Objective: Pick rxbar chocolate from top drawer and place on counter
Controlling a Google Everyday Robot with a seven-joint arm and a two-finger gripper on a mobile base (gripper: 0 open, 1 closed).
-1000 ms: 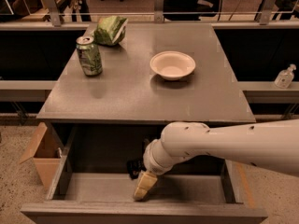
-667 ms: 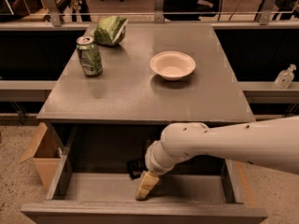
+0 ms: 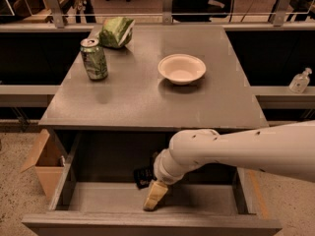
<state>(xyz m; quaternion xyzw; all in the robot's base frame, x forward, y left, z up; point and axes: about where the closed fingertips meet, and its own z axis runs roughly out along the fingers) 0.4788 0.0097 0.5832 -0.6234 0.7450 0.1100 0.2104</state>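
Camera view showed the gripper reaching down inside the open top drawer, its tan tip low over the grey floor near the front middle; whether it was spread or pressed together could not be told. Just behind it and slightly left, close against the white wrist, lay the rxbar chocolate, a dark patch with pale lettering toward the drawer's back. Most of the bar was hidden by the arm, so its long axis and the way it pointed could not be read with confidence. The likely trouble was a close on nothing, since the tip appeared to sit in front of the bar rather than around it. A flat wrapper on smooth metal could also slide back out of reach if nudged. Above, the counter carried a green can, a green snack bag and a white bowl, which left bare space at the front.
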